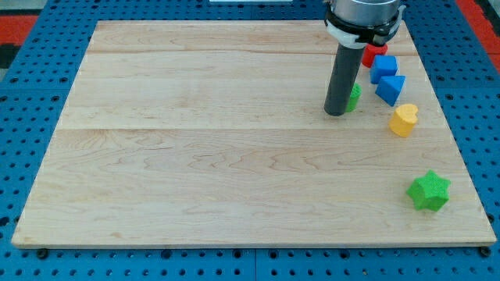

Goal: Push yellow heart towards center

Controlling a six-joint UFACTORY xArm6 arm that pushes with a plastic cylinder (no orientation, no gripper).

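The yellow heart [404, 119] lies near the board's right edge, a little above mid-height. My tip [337, 112] rests on the board to the heart's left, about a rod's width and more away, not touching it. A small green block [355, 97] sits right behind the rod on its right side, partly hidden, its shape unclear.
A blue cube [383, 67] and a blue triangular block [391, 87] sit above the heart. A red block [369, 55] is partly hidden by the arm at the view's top. A green star [429, 190] lies at the lower right. The wooden board [195, 156] sits on a blue pegboard.
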